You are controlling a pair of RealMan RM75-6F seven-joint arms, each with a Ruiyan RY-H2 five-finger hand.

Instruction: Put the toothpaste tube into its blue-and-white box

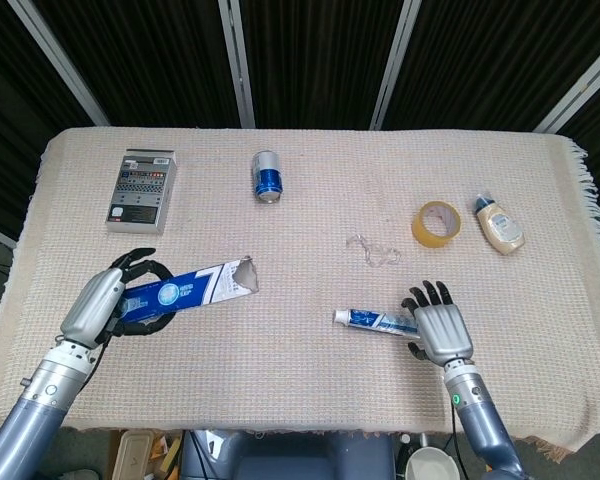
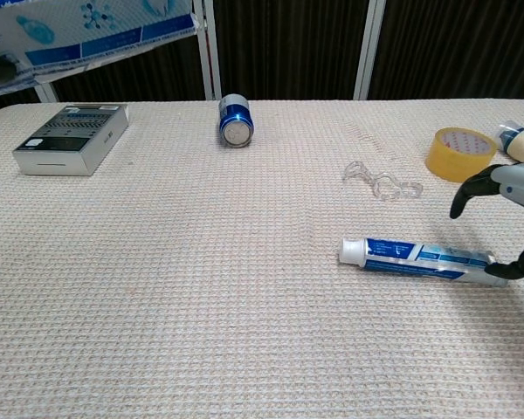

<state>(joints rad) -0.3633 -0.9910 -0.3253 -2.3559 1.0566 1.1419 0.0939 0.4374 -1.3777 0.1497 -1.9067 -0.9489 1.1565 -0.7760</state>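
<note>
Over the tail end of the toothpaste tube (image 1: 379, 321) the right hand (image 1: 440, 329) hovers with its fingers spread apart and curved downward, holding nothing; in the chest view one fingertip is at the tube's crimped end, though I cannot tell whether it touches. The tube lies flat on the counter (image 1: 300, 400), its white cap pointing away from that hand toward the robot's left. Well off to that side, the left hand (image 1: 102, 305) grips the blue-and-white box (image 1: 187, 289) by one end, lifted above the counter, with the box's torn open end pointing toward the tube. Beyond the right hand sit a clear plastic scrap (image 1: 372, 250), a roll of tape (image 1: 437, 222) and a small bottle (image 1: 498, 224). Beyond the left hand lie a grey boxed set (image 1: 140, 190) and a blue can (image 1: 268, 176).
</note>
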